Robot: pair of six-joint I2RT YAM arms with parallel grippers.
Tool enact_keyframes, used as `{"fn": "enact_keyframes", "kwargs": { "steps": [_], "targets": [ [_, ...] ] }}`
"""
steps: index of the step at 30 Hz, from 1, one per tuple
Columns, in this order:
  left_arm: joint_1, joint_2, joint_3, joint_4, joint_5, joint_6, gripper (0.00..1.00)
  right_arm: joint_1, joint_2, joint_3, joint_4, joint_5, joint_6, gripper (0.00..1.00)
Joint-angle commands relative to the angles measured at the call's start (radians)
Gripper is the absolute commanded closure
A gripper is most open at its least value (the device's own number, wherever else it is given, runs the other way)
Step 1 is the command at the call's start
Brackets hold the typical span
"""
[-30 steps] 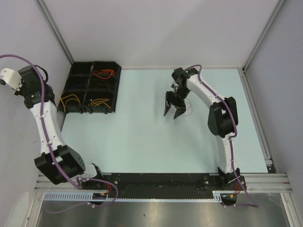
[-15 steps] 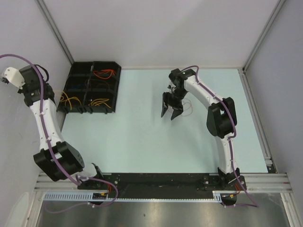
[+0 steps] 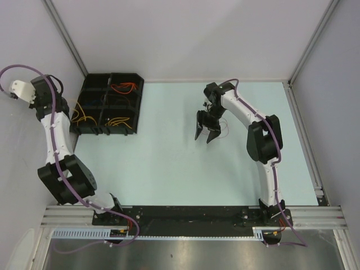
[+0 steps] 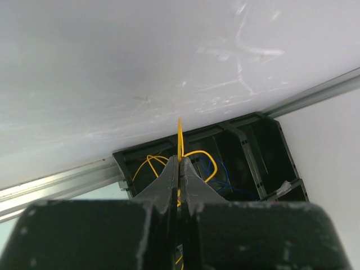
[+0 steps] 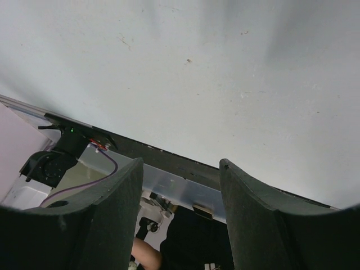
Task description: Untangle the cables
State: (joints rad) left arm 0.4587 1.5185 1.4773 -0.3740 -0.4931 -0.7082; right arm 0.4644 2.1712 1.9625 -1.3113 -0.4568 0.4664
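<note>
L pincer (image 4: 179, 162) tight on yellow cable (image 4: 180, 134)

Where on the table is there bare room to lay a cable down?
Bare table between the tray and the right hand, and along the near edge. Crowded: the tray, full of cables, and beside the right hand, where a thin cable lies.
</note>
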Motion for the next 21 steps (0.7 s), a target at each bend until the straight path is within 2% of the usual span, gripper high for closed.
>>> {"fn": "enact_keyframes", "kwargs": {
  "steps": [1, 14, 21],
  "targets": [
    [-0.020, 0.011, -0.075, 0.098, -0.041, -0.099, 1.00, -0.012, -0.036, 0.004, -0.019, 0.015, 0.009, 0.39],
    [-0.029, 0.143, -0.169, 0.181, 0.039, -0.125, 1.00, -0.015, 0.025, 0.062, -0.031, 0.001, 0.017, 0.39],
    [-0.029, 0.249, -0.134, 0.222, 0.168, -0.080, 0.98, -0.018, 0.038, 0.081, -0.035, -0.003, 0.014, 0.39]
  ]
}}
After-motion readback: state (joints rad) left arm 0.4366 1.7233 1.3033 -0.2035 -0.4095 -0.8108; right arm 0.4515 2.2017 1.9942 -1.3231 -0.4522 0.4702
